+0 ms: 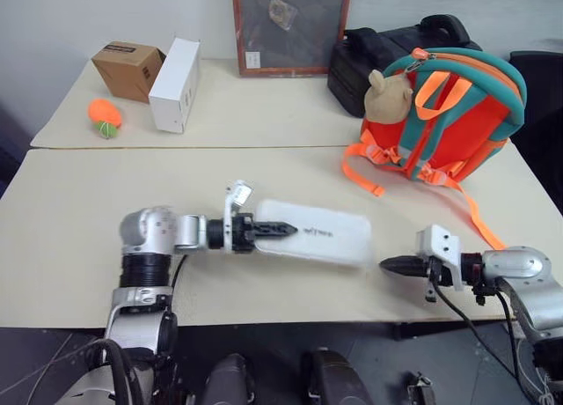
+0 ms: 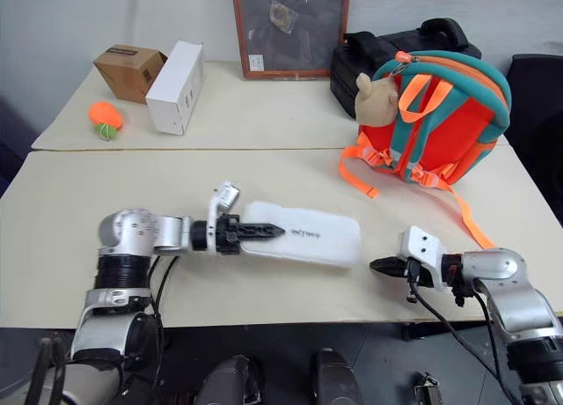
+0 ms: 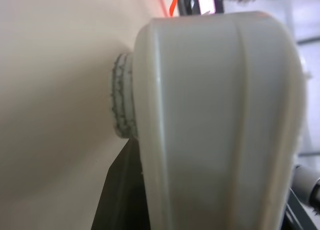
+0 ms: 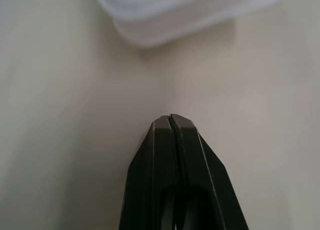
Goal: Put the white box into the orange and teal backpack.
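Left eye view is showing the left gripper (image 1: 286, 230) clamping its fingers on one end of the white box (image 1: 330, 239), above the near surface (image 1: 79, 246). Right gripper (image 1: 393, 265) is hovering just beside the box's other end, fingers pressed together. Orange and teal backpack (image 1: 457, 114) is standing well behind.

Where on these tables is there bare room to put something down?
Free: the near table's left half, and the strip between the white box and the orange and teal backpack. The far table's middle is bare too. Crowded: its left corner with cartons and its right end by the black case.
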Tool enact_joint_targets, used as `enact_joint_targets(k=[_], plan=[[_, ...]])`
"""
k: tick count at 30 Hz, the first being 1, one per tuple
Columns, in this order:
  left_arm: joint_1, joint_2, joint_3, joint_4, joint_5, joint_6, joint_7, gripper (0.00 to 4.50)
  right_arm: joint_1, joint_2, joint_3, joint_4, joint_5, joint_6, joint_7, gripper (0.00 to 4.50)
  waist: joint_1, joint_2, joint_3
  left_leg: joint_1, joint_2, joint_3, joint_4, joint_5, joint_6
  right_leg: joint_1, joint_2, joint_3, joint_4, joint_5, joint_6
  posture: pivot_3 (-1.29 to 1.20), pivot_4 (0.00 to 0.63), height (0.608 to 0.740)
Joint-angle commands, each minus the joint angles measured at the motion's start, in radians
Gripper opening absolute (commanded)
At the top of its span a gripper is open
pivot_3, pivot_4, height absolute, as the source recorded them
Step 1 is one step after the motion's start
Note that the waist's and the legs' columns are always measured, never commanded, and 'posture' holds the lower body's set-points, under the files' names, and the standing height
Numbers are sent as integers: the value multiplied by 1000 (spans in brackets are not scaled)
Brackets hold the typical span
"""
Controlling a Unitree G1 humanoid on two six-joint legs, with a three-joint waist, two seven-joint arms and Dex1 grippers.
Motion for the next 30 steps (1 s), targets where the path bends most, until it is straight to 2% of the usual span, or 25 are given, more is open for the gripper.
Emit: enact_joint_targets(k=[1, 6, 13, 16, 19, 24, 26, 30], plan=[[-11, 6, 185, -133, -131, 31, 38, 1222, -77, 24, -156, 9, 122, 151, -123, 358, -1, 0, 0, 0, 0, 0, 0, 0, 0, 0, 0, 0, 0, 0, 0, 0, 150, 740], [4, -20, 398, -291, -307, 37, 159, 1222, -294, 92, -240, 167, 187, 272, -270, 1943, -5, -1, 1, 0, 0, 0, 0, 0, 0, 0, 0, 0, 0, 0, 0, 0, 150, 740], [24, -71, 508, -406, -390, 5, 345, 1222, -592, 205, -197, 458, 98, 248, -423, 4385, -4, -1, 1, 0, -1, 1, -2, 0, 0, -1, 0, 0, -1, 0, 0, 0, 150, 740], [29, -57, 514, -421, -435, -9, 382, 1222, -721, 257, -168, 608, 66, 196, -421, 4450, -6, -1, 1, -1, -1, 1, -2, 0, 0, -1, 0, 1, -1, 0, 0, 0, 150, 740], [51, -40, 489, -438, -463, -37, 408, 1222, -774, 241, -186, 659, 61, 224, -428, 4450, -10, -1, 1, -1, -1, 2, -2, 0, 0, -2, 1, 1, -2, 0, 0, 0, 150, 740], [87, -2, 465, -442, -525, -87, 447, 1222, -657, 98, -206, 521, 97, 316, -295, 4450, 5, -1, 1, -2, -1, 0, -5, 0, 0, -2, 0, 0, -3, 0, 0, 0, 150, 740], [100, 16, 455, -436, -557, -110, 465, 1222, -627, 58, -227, 497, 110, 335, -283, 4450, 4, -1, 1, -2, -2, 0, -6, 0, 0, -2, -1, 0, -5, 0, 0, 0, 150, 740], [117, 47, 421, -430, -606, -155, 491, 1222, -654, 68, -250, 559, 101, 309, -339, 4450, -8, -1, 1, -1, -2, 3, -5, 0, 0, -1, 0, 1, -5, 0, 1, 0, 150, 740]])
